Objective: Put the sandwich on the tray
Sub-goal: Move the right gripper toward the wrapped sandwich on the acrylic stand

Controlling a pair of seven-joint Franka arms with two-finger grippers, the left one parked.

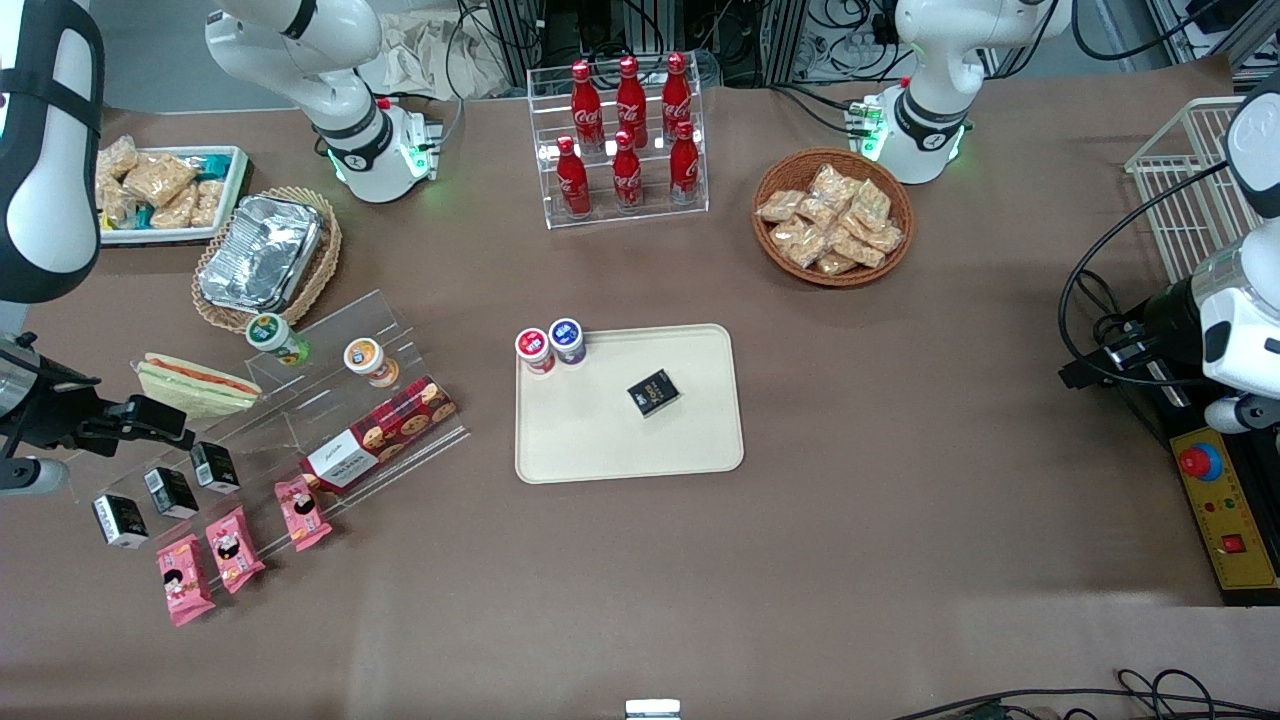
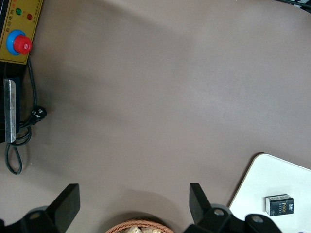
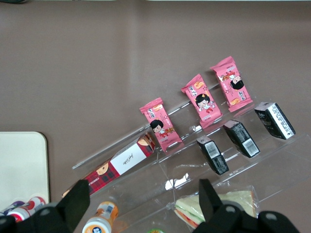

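Note:
The sandwich [image 1: 195, 385], a clear-wrapped wedge of white bread with red and green filling, lies on the top step of a clear acrylic stand at the working arm's end of the table. It also shows in the right wrist view [image 3: 221, 204], beside one finger [image 3: 210, 196]. My gripper [image 1: 150, 420] hovers over the stand, slightly nearer the front camera than the sandwich; in the wrist view the gripper [image 3: 144, 196] is open and empty. The cream tray [image 1: 600, 440] lies mid-table, with its corner in the wrist view [image 3: 22, 165], and holds a black box [image 1: 654, 392] and two small capped bottles [image 1: 550, 347].
The stand also holds a red cookie box [image 1: 380, 435], two small bottles [image 1: 277, 338], black boxes [image 1: 170, 490] and pink packets [image 1: 235, 550]. A foil container in a wicker basket [image 1: 262, 250], a white snack bin [image 1: 165, 190], a cola rack [image 1: 625, 140] and a snack basket [image 1: 832, 215] stand farther from the camera.

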